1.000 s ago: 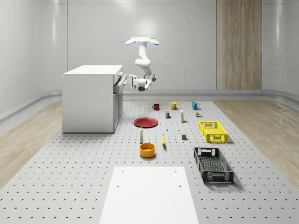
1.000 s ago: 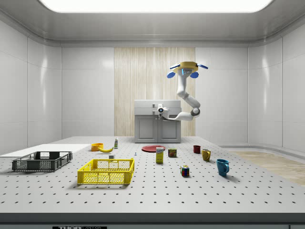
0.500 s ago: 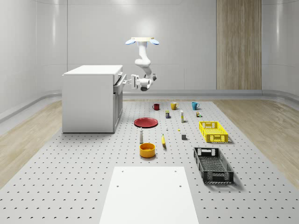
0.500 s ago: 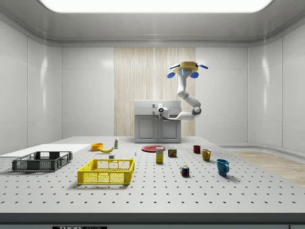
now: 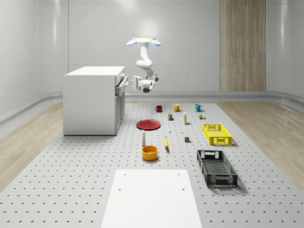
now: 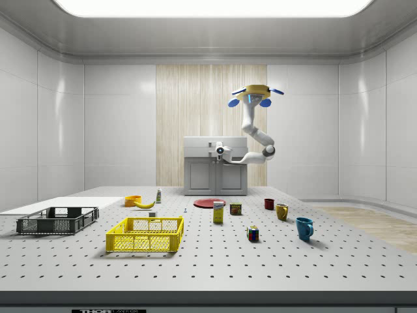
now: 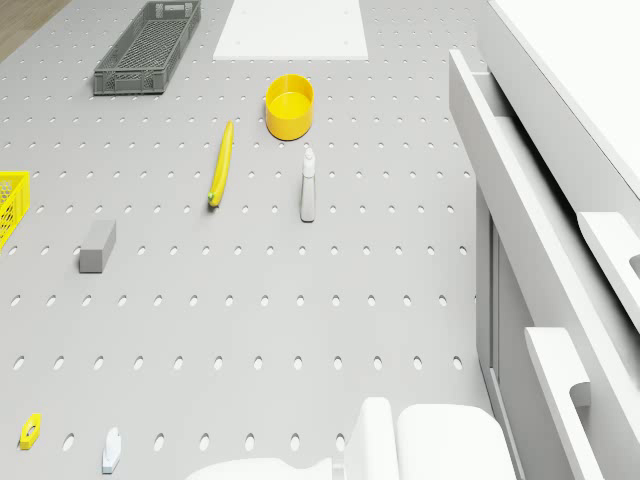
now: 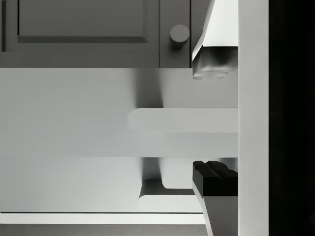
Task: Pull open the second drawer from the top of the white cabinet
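Note:
The white cabinet stands at the whole-scene view's left, and a drawer near its top juts out from its front. My drone hovers in the air beside the cabinet's front, with the arm bent down toward the drawer. My gripper is level with the drawer front, also seen in the side view. In the wrist view the drawer handle runs between my fingers; the gripper is open, with a gap on each side of the bar. The drone view looks down the drawer front.
On the perforated table beside the cabinet lie a red plate, a small bottle, a banana and an orange bowl. A yellow crate, a black crate and mugs sit farther right.
The arm's hand and elbow have risen slightly by the drawer, and the drone has drifted a little. The drawer stands out about as far as before.

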You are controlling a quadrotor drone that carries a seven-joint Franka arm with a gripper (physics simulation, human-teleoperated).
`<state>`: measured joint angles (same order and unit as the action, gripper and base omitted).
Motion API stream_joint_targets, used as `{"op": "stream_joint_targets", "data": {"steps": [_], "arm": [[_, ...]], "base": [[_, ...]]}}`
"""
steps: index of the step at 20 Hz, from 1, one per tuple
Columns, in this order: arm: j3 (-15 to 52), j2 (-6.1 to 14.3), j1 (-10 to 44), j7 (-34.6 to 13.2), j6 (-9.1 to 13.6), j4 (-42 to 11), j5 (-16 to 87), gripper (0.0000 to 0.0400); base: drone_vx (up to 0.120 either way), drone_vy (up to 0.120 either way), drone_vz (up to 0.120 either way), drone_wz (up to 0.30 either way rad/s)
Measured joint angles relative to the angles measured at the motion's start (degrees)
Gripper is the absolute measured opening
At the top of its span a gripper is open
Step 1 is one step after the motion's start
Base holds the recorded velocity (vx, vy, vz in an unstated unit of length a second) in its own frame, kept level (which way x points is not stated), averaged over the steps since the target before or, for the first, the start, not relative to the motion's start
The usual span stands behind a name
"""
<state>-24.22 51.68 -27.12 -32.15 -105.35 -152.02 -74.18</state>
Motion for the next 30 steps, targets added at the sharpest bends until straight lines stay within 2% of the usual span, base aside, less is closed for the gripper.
{"op": "stream_joint_targets", "data": {"steps": [3,8,18,19,21,22,23,24,26,27,28,29,30], "arm": [[-0.29,0.14,-0.3,-0.08,-0.18,-0.01,0.24,0.0281],[-0.67,0.36,-0.81,-0.19,-0.53,-0.03,0.54,0.0294],[-0.92,0.83,-1.82,-1.35,-1.23,0.76,0.98,0.03],[-0.95,0.87,-1.92,-1.43,-1.3,0.8,1.02,0.0284],[-1.03,0.95,-2.11,-1.54,-1.44,0.86,1.1,0.0212],[-1.07,0.98,-2.2,-1.79,-1.51,0.89,1.26,0.02],[-1.15,1.13,-2.42,-2.64,-1.7,0.94,1.69,0.0199],[-0.99,1.79,-2.59,-6.05,-1.91,1.39,2.79,0.0246],[-1.81,1.56,-3.53,-2.58,-2.57,1.0,2.94,0.0202],[-1.88,1.6,-3.66,-2.55,-2.66,0.99,2.88,0.0189],[-1.94,1.63,-3.79,-2.85,-2.75,0.99,2.99,0.0188],[-1.72,2.35,-3.96,-6.38,-2.98,1.46,4.08,0.024],[-2.19,2.12,-4.32,-2.88,-3.23,1.14,4.14,0.0217]], "base": [[0.0,-0.12,0.0,0.0],[0.0,-0.088,0.0,0.0],[0.0,-0.004,0.0,0.0],[0.0,0.0,0.0,0.0],[0.0,0.0,0.0,0.0],[0.0,0.0,0.0,0.0],[0.0,0.0,0.0,0.0],[0.0,0.0,0.0,0.0],[0.0,0.0,0.0,0.0],[0.0,0.0,0.0,0.0],[0.0,0.0,0.0,0.0],[0.0,0.0,0.0,0.0],[0.0,0.0,0.0,0.0]]}}
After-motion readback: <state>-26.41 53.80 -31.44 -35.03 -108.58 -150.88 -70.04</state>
